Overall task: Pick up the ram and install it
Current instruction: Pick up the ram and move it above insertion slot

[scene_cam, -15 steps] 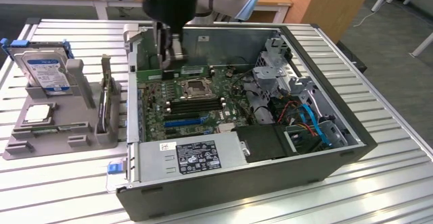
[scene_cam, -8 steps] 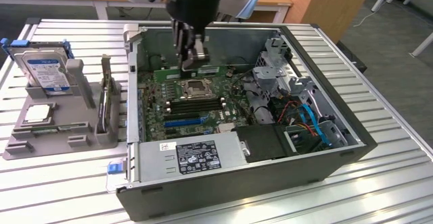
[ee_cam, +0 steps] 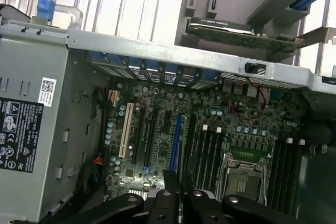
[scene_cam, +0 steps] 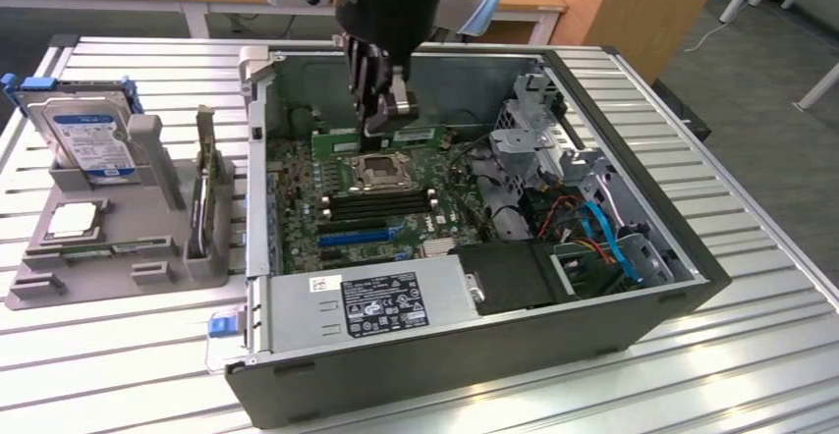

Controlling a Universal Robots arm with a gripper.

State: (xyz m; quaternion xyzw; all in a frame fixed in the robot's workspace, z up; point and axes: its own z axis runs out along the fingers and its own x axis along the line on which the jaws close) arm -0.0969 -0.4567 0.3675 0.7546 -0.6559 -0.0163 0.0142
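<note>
Exterior view: black arm reaches down into the open grey metal computer case [scene_cam: 459,375] standing on the slatted aluminium counter [scene_cam: 118,365]. The tool [scene_cam: 380,125] is closed down to a narrow gap, pinching the ram [scene_cam: 417,135], a long thin green circuit-board stick. It is held level and edge-down above the green motherboard [scene_cam: 433,220], just past the silver CPU socket [scene_cam: 381,169] on the far side from the row of black memory slots [scene_cam: 376,201]. The ram looks not yet seated; contact with the board cannot be told. A grey power supply with a black label [scene_cam: 380,301] is at the case's near edge. To the exterior view's left, a grey plastic holder [scene_cam: 105,277] carries an upright silver hard drive with blue-white label [scene_cam: 92,139] and a card with metal bracket [scene_cam: 203,189].

Wrist view: the tool [ee_cam: 178,198] hangs over the board, with the CPU socket [ee_cam: 241,179] and black slots [ee_cam: 207,153] below.
</note>
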